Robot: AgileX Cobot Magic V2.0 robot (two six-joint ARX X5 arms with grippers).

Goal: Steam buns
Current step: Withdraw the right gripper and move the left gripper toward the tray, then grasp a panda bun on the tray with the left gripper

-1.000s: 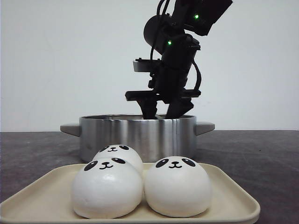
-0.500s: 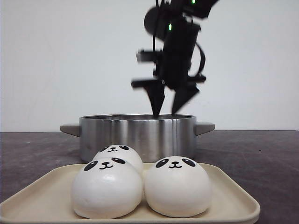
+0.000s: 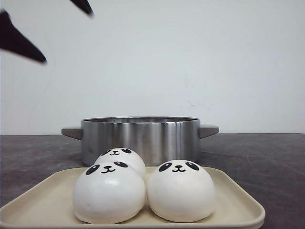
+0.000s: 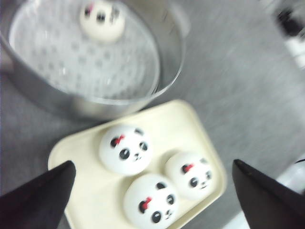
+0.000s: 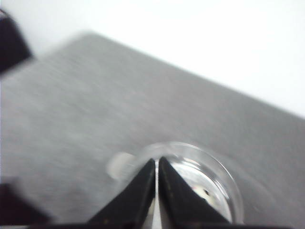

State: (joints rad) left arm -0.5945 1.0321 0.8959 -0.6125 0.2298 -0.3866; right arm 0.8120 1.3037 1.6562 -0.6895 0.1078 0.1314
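Observation:
Three white panda-faced buns [image 3: 109,193] [image 3: 180,190] [image 3: 121,157] sit together on a cream tray [image 3: 47,200] in front of the steel pot [image 3: 140,136]. From the left wrist, the same buns [image 4: 126,149] [image 4: 192,175] [image 4: 151,204] lie on the tray [image 4: 181,124], and one more bun [image 4: 101,19] rests on the perforated plate inside the pot [image 4: 62,100]. My left gripper [image 4: 153,163] hangs open and empty high above the tray; it is at the upper left of the front view [image 3: 68,37]. My right gripper [image 5: 157,160] is shut on nothing, high over the pot [image 5: 224,167].
The pot has grey side handles [image 3: 209,130] and stands on a dark grey tabletop [image 3: 267,157]. A blurred dark and white object [image 4: 290,24] lies beyond the pot in the left wrist view. A white wall is behind.
The right arm has risen from the pot's mouth, left the front view, and its fingers have come together. The left gripper's open fingertips have entered at the upper left.

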